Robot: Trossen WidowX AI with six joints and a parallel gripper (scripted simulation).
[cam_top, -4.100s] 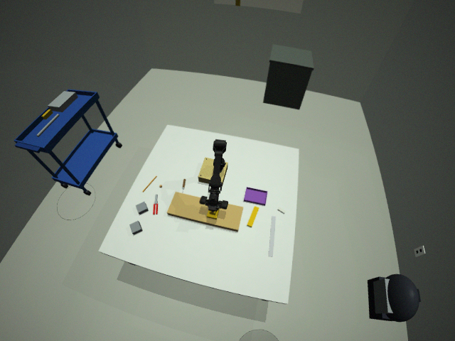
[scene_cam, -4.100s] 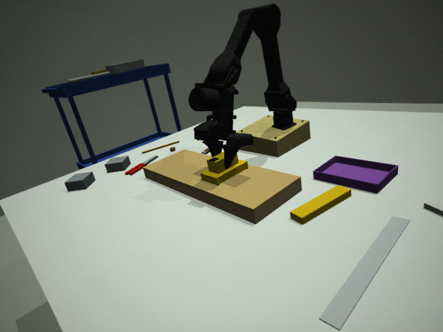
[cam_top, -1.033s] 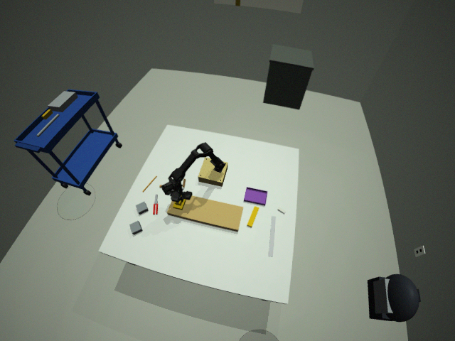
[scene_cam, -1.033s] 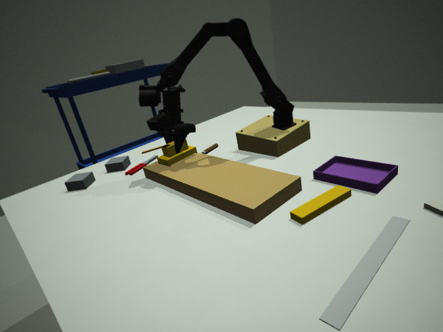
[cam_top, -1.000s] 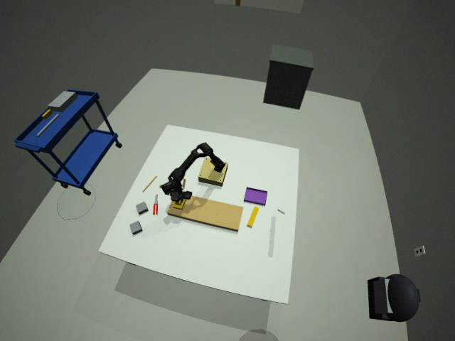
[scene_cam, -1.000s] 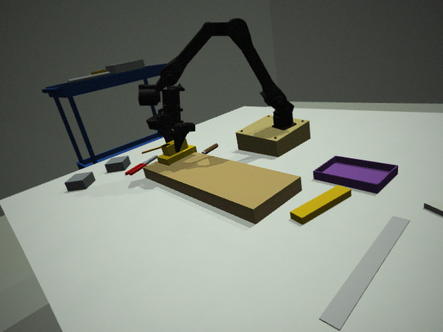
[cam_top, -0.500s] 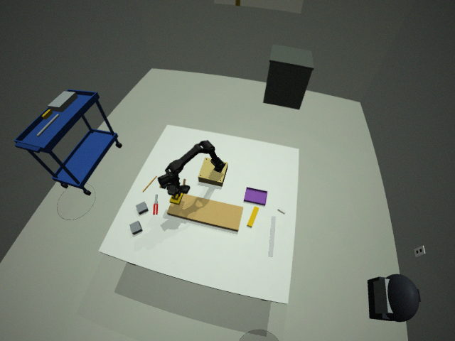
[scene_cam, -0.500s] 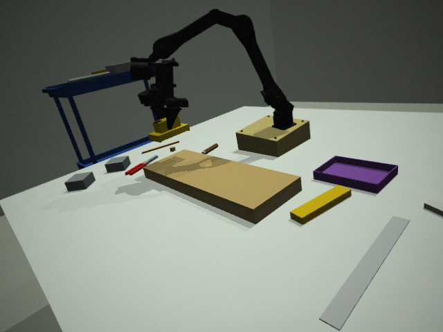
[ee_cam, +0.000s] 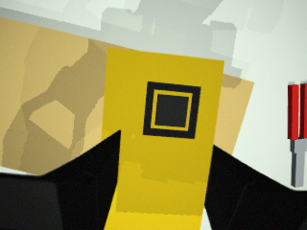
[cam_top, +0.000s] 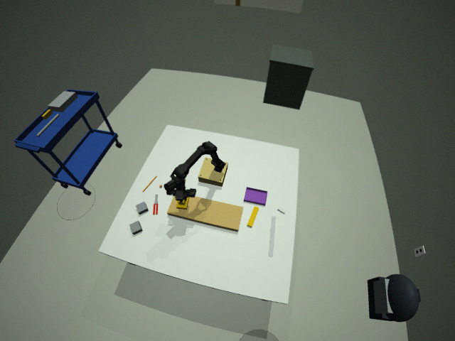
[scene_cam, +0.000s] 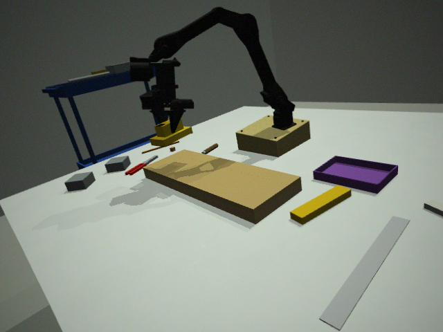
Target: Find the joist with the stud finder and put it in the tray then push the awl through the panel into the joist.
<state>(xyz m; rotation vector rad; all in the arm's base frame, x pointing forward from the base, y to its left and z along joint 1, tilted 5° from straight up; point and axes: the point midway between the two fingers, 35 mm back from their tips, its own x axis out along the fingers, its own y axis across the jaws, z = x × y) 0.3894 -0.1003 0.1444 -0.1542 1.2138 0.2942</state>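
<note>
My gripper (cam_top: 182, 199) (scene_cam: 168, 125) (ee_cam: 159, 140) is shut on the yellow stud finder (cam_top: 182, 205) (scene_cam: 172, 136) (ee_cam: 127, 96). The stud finder is held level, raised above the left end of the tan floor panel (cam_top: 220, 214) (scene_cam: 228, 182) (ee_cam: 58, 53). Its square window is dark with a thin yellow outline in the wrist view. No hole can be made out in the panel; only the arm's shadow shows on it in the exterior view. The awl (scene_cam: 210, 148) lies behind the panel, its brown handle showing. The purple tray (cam_top: 256, 196) (scene_cam: 357, 173) is empty, beyond the panel's right end.
Red-handled pliers (cam_top: 156, 208) (scene_cam: 136, 168) (ee_cam: 294, 112) and two grey blocks (cam_top: 141, 207) (cam_top: 136, 227) lie left of the panel. A yellow bar (cam_top: 252, 216) (scene_cam: 320, 205) and a grey strip (cam_top: 271, 236) (scene_cam: 368, 268) lie to its right. The arm's wooden base (cam_top: 212, 171) stands behind.
</note>
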